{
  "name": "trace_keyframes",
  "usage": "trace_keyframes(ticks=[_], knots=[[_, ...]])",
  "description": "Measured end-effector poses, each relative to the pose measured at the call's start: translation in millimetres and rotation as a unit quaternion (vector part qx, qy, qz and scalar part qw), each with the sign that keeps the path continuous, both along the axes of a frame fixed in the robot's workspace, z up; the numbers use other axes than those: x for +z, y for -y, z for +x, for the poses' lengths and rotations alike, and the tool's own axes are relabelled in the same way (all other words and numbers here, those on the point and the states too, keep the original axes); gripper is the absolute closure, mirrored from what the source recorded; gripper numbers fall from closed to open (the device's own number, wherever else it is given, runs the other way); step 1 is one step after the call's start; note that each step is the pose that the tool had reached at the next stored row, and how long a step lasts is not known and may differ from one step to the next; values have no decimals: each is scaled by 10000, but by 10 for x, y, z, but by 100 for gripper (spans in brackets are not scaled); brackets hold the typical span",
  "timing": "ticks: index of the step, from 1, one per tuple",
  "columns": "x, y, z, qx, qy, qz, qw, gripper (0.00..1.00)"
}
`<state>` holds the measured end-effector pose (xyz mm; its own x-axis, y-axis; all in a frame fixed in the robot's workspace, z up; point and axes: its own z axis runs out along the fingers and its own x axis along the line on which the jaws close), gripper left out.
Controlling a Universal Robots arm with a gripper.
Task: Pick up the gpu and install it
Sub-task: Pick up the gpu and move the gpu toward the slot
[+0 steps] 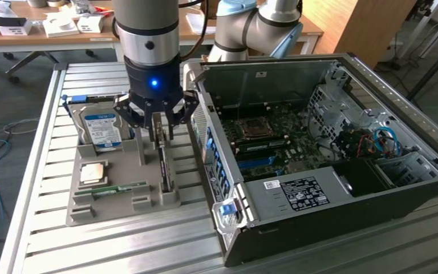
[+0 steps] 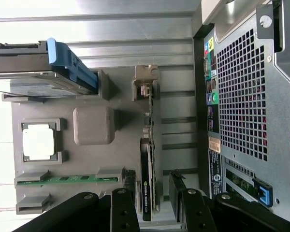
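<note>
The gpu (image 1: 163, 165) stands on edge in a slot of the grey holder (image 1: 141, 153), its dark edge facing up. My gripper (image 1: 160, 127) hangs straight over the card, fingers pointing down. In the wrist view the gpu (image 2: 148, 154) runs between my two black fingers (image 2: 129, 183), one on each side with a small gap to the card. The gripper (image 2: 153, 179) is open and holds nothing. The open computer case (image 1: 318, 148) with its motherboard lies just to the exterior view's right of the holder.
The holder also carries a silver hard drive (image 1: 101, 128) with a blue bracket, a square CPU (image 1: 93, 171) and a green memory stick (image 1: 112, 188). The case's rear panel (image 2: 241, 96) stands close beside the card. Everything rests on a slatted aluminium table (image 1: 44, 142).
</note>
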<state>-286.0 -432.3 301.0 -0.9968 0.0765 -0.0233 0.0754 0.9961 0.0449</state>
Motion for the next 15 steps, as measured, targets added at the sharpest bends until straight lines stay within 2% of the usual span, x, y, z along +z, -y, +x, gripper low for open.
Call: trace_keyframes(ticks=[10, 15], knots=[[-34, 0, 0, 0, 0, 0, 10000, 58], [-85, 0, 0, 0, 0, 0, 10000, 58]])
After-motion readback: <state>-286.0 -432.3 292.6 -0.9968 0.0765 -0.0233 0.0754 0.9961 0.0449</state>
